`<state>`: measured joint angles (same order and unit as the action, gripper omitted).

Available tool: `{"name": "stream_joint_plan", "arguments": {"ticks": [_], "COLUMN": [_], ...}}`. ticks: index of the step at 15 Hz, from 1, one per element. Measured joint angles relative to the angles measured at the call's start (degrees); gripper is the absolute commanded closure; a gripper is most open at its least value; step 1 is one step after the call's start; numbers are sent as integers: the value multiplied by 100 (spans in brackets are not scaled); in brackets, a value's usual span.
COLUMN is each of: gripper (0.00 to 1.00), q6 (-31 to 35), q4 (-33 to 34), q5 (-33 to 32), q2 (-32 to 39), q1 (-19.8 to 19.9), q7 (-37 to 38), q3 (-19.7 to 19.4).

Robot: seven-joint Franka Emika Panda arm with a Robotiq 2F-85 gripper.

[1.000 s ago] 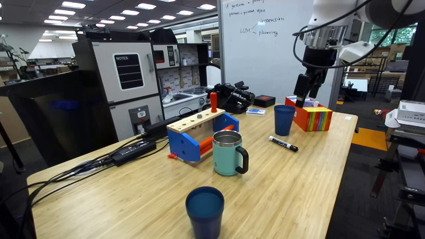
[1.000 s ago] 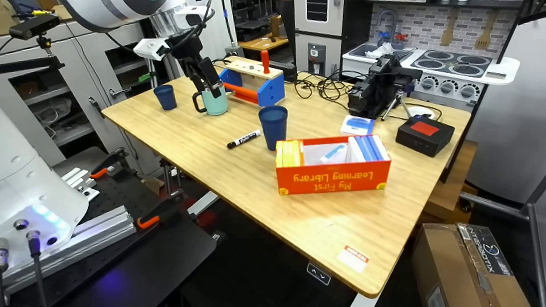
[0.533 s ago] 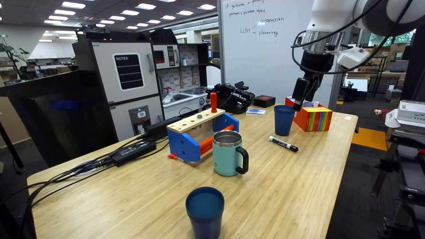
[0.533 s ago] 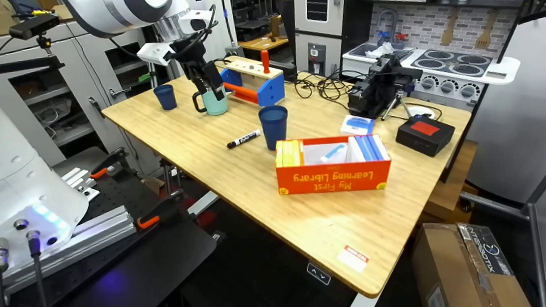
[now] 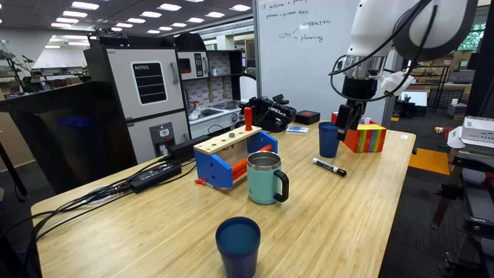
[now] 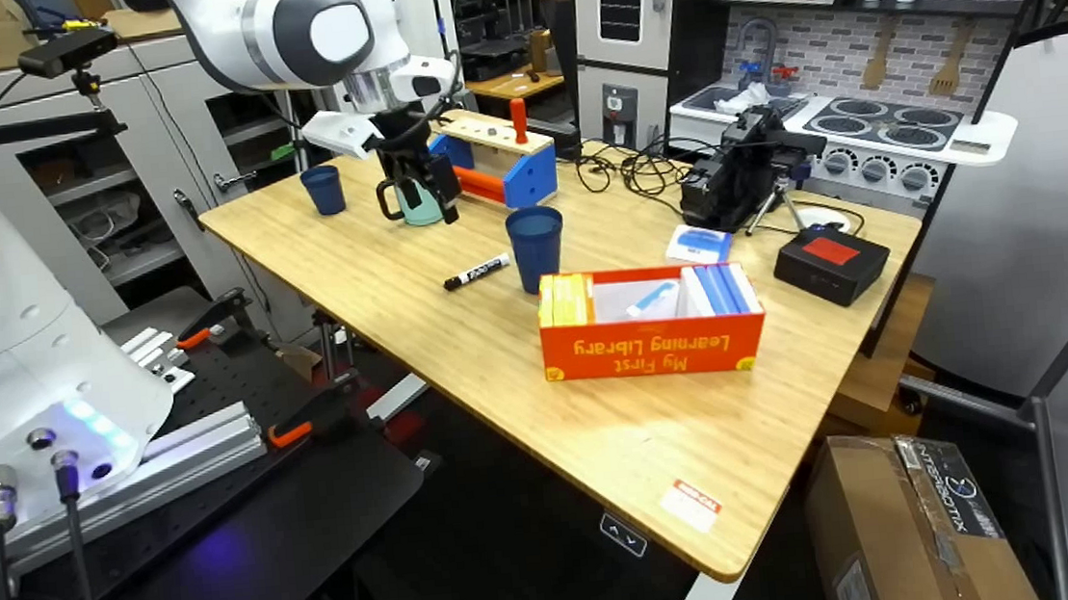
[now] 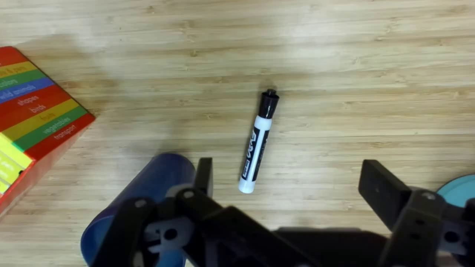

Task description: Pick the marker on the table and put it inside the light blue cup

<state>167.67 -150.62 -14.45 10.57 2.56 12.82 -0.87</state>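
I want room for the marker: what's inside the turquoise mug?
In an exterior view, only the turquoise mug's grey upper inner wall shows; its bottom is hidden behind the near rim.

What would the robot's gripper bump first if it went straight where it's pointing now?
Probably the marker lying ahead of the open gripper, or the table just beside the marker; depth is hard to judge.

Ceiling lights [image 5: 85, 5] glow (shadows soft).
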Motion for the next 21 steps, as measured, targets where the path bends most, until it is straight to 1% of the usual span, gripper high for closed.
{"name": "stream_joint_plan", "arguments": {"ticks": [2,4,6,8,10,12,15,19,20,21], "gripper": [0,0,0,0,0,0,0,0,6,18], "q6": [112,116,94,10,-191,-368,-550,-739,-804,-857], "q4": [264,543,796,1002,1166,1272,1401,1617,1679,1732], "q5": [732,1365,1796,2099,2307,2485,2659,2735,2736,2736], "q2": [448,815,1105,1359,1582,1778,2006,2227,2272,2314], "q1": [99,354,669,971,1161,1259,1311,1311,1311,1305], "q7": [-793,-1493,-1989,-2286,-2351,-2353,-2352,-2328,-2306,-2275], "q3": [94,394,730,1004,1123,1150,1158,1162,1160,1148]}}
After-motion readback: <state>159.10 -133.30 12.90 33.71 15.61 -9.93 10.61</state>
